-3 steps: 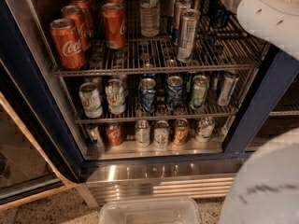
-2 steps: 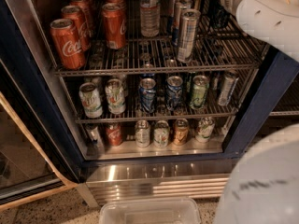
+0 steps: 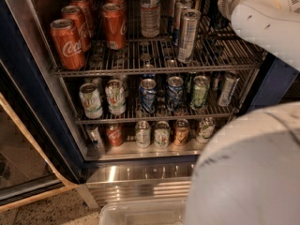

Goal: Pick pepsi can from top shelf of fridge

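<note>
The fridge [image 3: 140, 172] stands open, and the white arm [image 3: 267, 22] reaches in from the right over the top shelf [image 3: 154, 69]. The gripper [image 3: 221, 1] is at the shelf's right back corner, mostly masked by the wrist, and I cannot tell whether it is open or closed.

The pepsi can does not show plainly. A dark patch beside the gripper in that corner may be it, but that is a guess. Two blue cans [image 3: 147, 95] sit on the shelf below, which is not the shelf the task names.

On the top shelf, red cola cans [image 3: 68, 43] fill the left side, a clear bottle [image 3: 150, 11] stands mid-back, and tall slim silver cans [image 3: 189, 34] run from the front rail backward, just left of the gripper.

The main risk is that narrow gap. A sideways sweep could topple a slim can across the wire rack. With the target hidden, the gripper could also close on the wrong can, or catch only a rim and let it slip.
</note>
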Controlling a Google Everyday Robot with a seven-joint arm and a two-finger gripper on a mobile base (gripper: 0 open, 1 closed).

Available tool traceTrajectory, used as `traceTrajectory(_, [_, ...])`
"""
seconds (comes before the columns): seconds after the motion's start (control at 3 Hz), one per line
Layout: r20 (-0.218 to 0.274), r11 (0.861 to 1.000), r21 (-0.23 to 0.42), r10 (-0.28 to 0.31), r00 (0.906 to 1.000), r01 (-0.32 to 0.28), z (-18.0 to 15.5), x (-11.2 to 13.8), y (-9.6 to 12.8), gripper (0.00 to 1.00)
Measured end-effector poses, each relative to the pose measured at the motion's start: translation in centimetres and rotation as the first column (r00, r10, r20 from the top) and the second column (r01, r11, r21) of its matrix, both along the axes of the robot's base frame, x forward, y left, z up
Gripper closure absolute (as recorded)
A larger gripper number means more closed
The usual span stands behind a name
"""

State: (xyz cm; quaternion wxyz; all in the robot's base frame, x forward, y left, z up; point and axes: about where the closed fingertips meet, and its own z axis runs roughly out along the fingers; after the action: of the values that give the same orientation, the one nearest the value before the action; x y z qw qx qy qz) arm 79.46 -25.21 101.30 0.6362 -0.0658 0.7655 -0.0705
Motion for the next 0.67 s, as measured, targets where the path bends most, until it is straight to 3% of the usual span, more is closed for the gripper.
traceTrajectory(0.67, [0.034, 0.996, 0.033, -0.087, 0.9957, 0.085, -1.54, 1.45, 0.06, 1.0])
